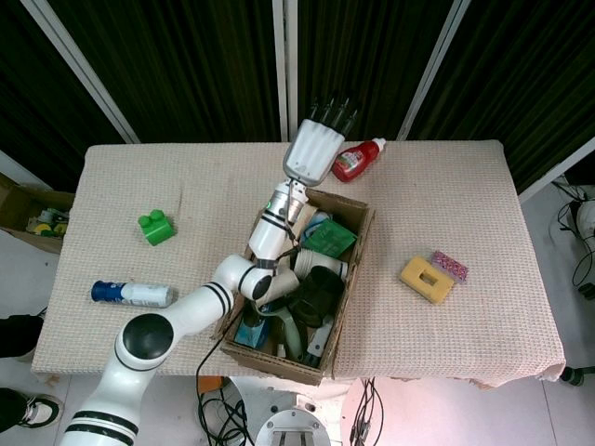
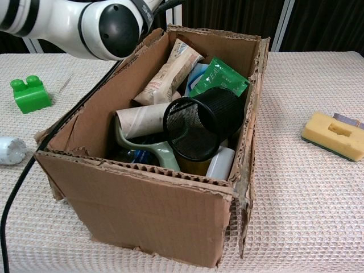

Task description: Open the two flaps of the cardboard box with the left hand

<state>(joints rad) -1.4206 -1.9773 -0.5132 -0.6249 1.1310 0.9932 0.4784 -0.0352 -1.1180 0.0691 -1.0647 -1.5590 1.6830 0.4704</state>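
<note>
Beige waffle-weave cloth covers the table, and the cardboard box sits near its front edge at about 6 o'clock from the table's centre, its top open and its corrugated rims torn. No flap stands above the far wall in the chest view. The white left arm reaches from 7 o'clock across the box, and the left hand hangs above the far rim at 12 o'clock, fingers straight, close together and pointing away, holding nothing. The right hand is out of sight in both views.

Inside the box lie a black mesh cup tipped on its side, a cardboard tube, a tan packet and a green pouch. A yellow sponge rests at 3 o'clock from the box, a red bottle just right of the hand, a blue-and-white bottle at 9 o'clock and a green block at 10 o'clock.
</note>
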